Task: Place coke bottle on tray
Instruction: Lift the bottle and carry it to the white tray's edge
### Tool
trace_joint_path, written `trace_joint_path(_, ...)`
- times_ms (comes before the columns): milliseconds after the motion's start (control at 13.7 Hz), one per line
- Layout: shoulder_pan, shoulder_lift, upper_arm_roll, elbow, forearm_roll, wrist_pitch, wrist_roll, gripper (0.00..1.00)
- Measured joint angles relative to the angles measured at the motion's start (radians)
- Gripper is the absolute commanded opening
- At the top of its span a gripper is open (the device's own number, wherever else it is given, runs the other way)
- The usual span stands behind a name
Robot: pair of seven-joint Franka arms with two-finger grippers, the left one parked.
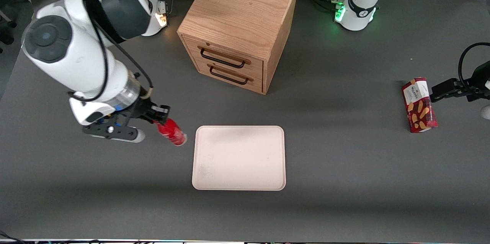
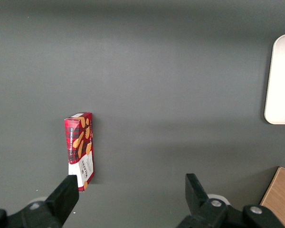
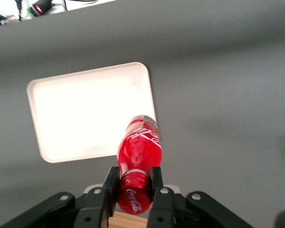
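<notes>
Your end effector [image 1: 160, 118] grips coke bottle [image 1: 172, 131] near its neck end, fingers [image 3: 109, 186] clamped either side. Bottle tilted, base end angled toward tray [image 1: 239, 158], just beside tray's edge at working arm's end; it's held clear of surface [image 1: 344, 182]. Tray lies flat, nearer front camera than wooden drawer cabinet [image 1: 239, 25]. Red snack box [image 1: 419, 105] sits toward parked arm's end, well apart from tray.

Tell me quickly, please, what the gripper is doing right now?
Gripper: shut on the small all-red coke bottle, holding it beside the cream rectangular tray.
</notes>
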Motion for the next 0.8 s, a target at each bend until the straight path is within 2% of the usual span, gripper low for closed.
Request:
trace_joint_path(439, 0.011, 0.056, 0.016, 0.001, 0.005, 0.042, 0.05, 0.0)
trace_joint_path(805, 0.008, 0.191, 0.015, 0.001, 0.006, 0.139, 0.051, 0.0)
